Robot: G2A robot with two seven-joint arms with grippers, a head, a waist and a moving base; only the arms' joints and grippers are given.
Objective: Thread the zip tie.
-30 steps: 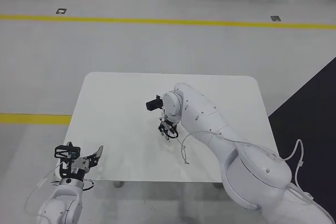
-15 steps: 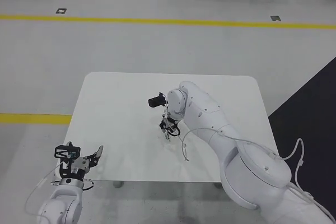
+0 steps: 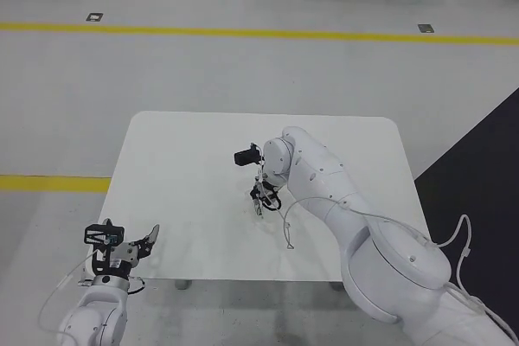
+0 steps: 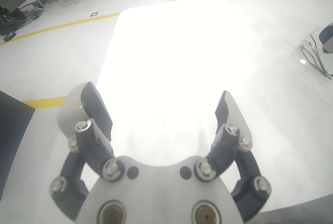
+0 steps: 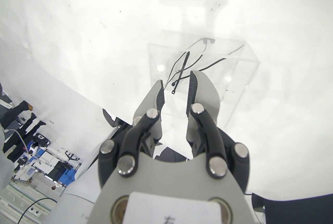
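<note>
Progress: we see zip ties (image 5: 181, 71) unthreaded, loose in box (image 5: 242, 79).
Right gripper (image 5: 177, 78): released, seemingly just above.
Left gripper (image 4: 156, 89): released.

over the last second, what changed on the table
The right tool and its wrist shifted slightly rightward in the top view, staying over the clear box of zip ties, open and holding nothing. Nothing was gripped or released. The left tool kept still, open, at the table's near left corner.
</note>
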